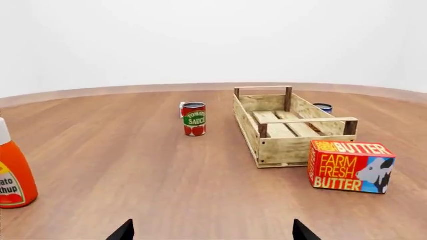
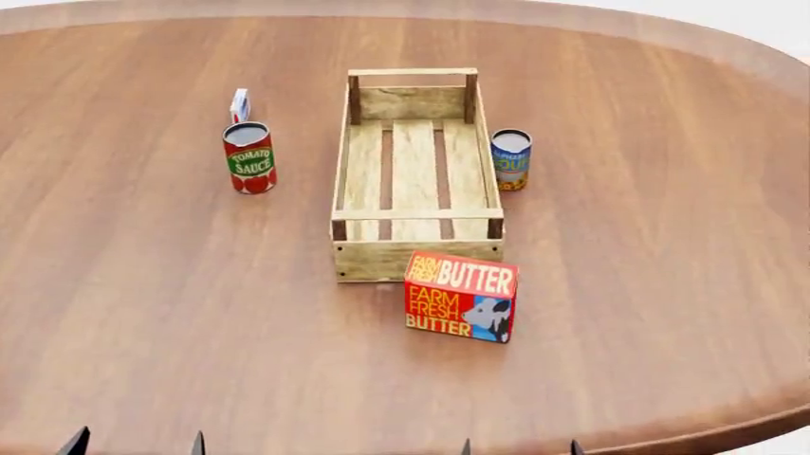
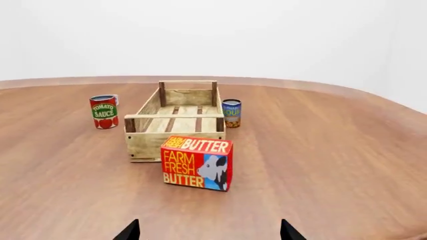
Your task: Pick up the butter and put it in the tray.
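The butter (image 2: 461, 296) is a red-orange box with white and yellow lettering and a cow picture, standing on the table just in front of the tray's near end, slightly to its right; it also shows as the butter (image 3: 197, 162) and the butter (image 1: 350, 166). The tray (image 2: 418, 254), a long light-wood slatted crate, lies empty, also seen as the tray (image 1: 287, 150) and the tray (image 3: 148, 145). My left gripper (image 2: 137, 444) and right gripper (image 2: 521, 447) hang at the near table edge, both open, holding nothing, well short of the butter. Only fingertips (image 1: 125, 231) (image 3: 287, 231) show.
A tomato sauce can (image 2: 250, 157) stands left of the tray with a small white-and-blue carton (image 2: 239, 102) behind it. A blue-labelled can (image 2: 510, 159) stands at the tray's right side. A ketchup bottle (image 1: 12, 175) is at the far left. The round table's edge (image 2: 708, 431) curves near right.
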`<state>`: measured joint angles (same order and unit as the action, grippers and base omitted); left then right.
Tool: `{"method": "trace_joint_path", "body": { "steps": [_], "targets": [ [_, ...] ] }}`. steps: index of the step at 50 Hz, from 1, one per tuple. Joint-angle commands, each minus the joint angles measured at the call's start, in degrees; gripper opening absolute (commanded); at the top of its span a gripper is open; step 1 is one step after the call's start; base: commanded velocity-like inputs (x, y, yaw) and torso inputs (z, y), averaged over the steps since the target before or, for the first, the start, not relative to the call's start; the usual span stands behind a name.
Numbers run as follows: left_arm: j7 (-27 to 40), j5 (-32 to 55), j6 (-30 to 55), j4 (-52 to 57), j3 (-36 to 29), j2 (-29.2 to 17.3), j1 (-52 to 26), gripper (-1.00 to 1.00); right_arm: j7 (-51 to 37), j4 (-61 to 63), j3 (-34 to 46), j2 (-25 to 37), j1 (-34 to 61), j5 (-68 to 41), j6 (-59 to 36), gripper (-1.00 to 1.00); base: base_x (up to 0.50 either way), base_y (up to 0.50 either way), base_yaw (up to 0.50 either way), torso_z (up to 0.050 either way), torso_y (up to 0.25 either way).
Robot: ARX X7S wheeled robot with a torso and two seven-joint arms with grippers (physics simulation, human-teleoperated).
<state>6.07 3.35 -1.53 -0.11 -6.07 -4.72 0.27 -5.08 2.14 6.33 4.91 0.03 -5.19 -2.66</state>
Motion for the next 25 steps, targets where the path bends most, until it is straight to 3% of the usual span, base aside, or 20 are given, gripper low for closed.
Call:
{"method": "trace_joint_path", "body": {
  "steps": [1, 21, 25],
  "targets": [
    [1.1, 0.4, -0.4, -0.3, -0.9, -0.9, 0.0, 1.0, -1.1, 0.6, 1.1, 0.6, 0.3, -0.5, -1.1, 1.0, 0.0, 0.0, 0.0, 0.0, 0.0],
    [2.8, 1.6, 0.2, 0.7, -1.7, -2.1, -0.2, 1.0, -2.6, 0.6, 2.5, 1.6, 0.2, -1.5, -0.6, 1.0, 0.0, -0.03, 0.0, 0.0, 0.0],
    [3.7, 1.7, 4.4, 4.0, -1.6, -2.5, -0.2, 1.0, -3.5, 6.3, 2.5, 2.2, -0.4, -2.4, -5.7, 1.0, 0.0, 0.0, 0.0, 0.0, 0.0]
  ]
}}
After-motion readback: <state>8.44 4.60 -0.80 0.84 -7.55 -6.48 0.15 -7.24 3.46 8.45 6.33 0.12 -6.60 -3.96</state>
